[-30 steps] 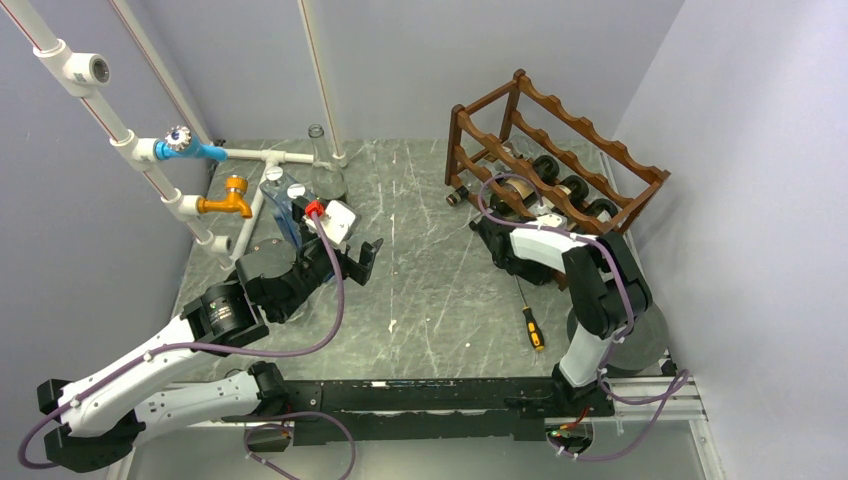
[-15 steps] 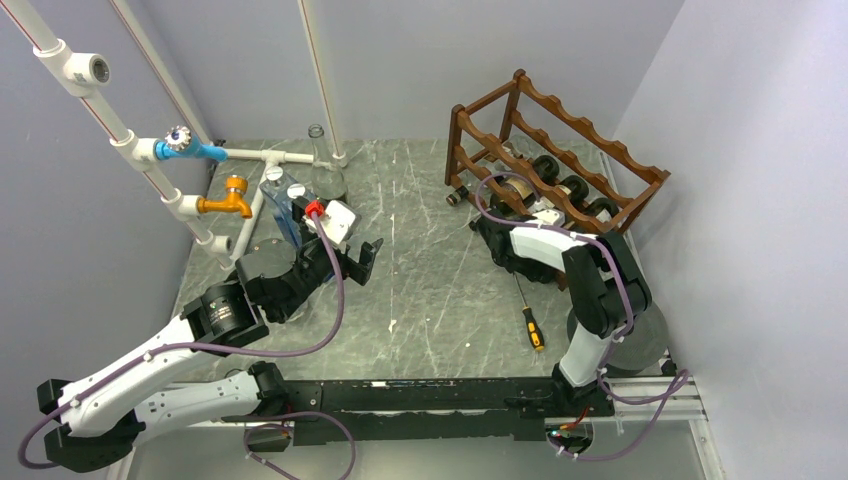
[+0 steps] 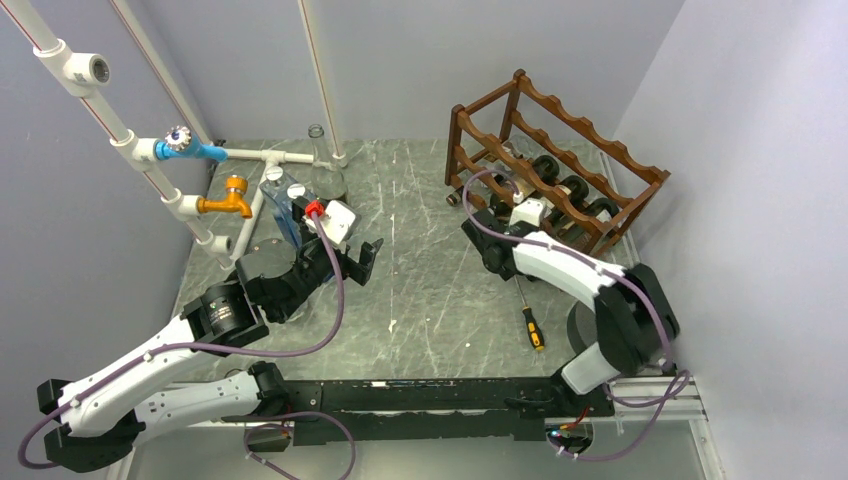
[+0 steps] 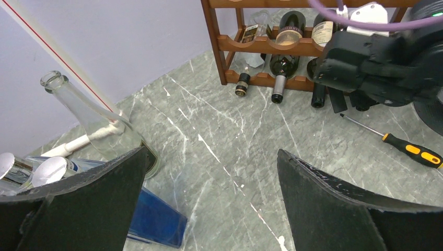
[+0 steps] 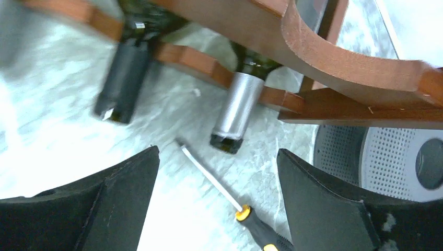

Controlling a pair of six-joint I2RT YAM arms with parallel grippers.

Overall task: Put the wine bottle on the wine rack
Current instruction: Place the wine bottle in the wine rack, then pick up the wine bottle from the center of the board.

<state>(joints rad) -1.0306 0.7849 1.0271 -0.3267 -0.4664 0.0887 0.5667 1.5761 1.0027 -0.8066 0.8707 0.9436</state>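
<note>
The dark reddish-brown wine rack (image 3: 560, 150) stands at the back right. Several wine bottles lie in its lower tier, their necks poking out in front. In the right wrist view a dark-capped neck (image 5: 123, 78) and a silver-capped neck (image 5: 235, 112) rest on the scalloped bottom rail (image 5: 209, 65). My right gripper (image 3: 492, 262) hangs just in front of the rack, apart from the bottles. It stands open (image 5: 217, 157) and holds nothing. My left gripper (image 3: 366, 258) hovers over the table's middle left. It is wide open (image 4: 211, 157) and empty.
A screwdriver (image 3: 530, 320) with a black and orange handle lies below the right gripper. At the back left are a clear glass bottle (image 4: 99, 125), a blue container (image 4: 151, 219) and white pipes with taps (image 3: 230, 195).
My right gripper has opened and risen a little, still close to the rack, where the bottle stays. The left arm has not moved.
</note>
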